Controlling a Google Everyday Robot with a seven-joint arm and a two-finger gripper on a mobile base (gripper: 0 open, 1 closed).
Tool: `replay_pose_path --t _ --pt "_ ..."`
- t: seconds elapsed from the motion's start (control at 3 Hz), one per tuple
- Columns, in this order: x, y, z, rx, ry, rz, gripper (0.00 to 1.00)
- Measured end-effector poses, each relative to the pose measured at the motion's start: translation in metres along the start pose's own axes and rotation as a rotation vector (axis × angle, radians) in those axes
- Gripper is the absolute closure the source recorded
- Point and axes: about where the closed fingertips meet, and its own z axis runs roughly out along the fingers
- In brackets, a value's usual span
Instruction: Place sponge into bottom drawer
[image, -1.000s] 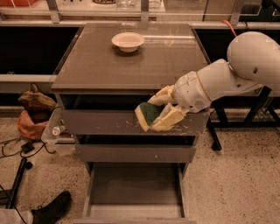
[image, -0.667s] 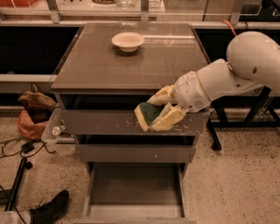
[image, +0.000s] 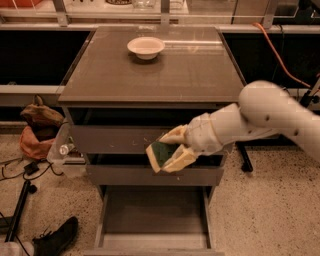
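Presently the cream gripper (image: 169, 155) clamps the green-topped yellow sponge (image: 160, 151) above the open grey-brown bottom drawer (image: 155, 216); dropped from here, it could bounce out.

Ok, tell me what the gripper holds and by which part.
The gripper holds the sponge, jaws clamped on its upper and lower edges, above the open bottom drawer.
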Motion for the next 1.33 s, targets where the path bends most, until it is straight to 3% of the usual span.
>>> replay_pose_path --t 0.33,0.67,1.0,1.33 --pt "0.061 0.031 0.083 -0.031 -0.023 0.045 1.00" --pt "0.120 0.057 0.155 -0.042 0.004 0.132 1.00" --pt "0.126 0.040 0.160 0.032 0.006 0.139 1.00" --pt "0.126 0.039 0.160 0.033 0.006 0.139 1.00"
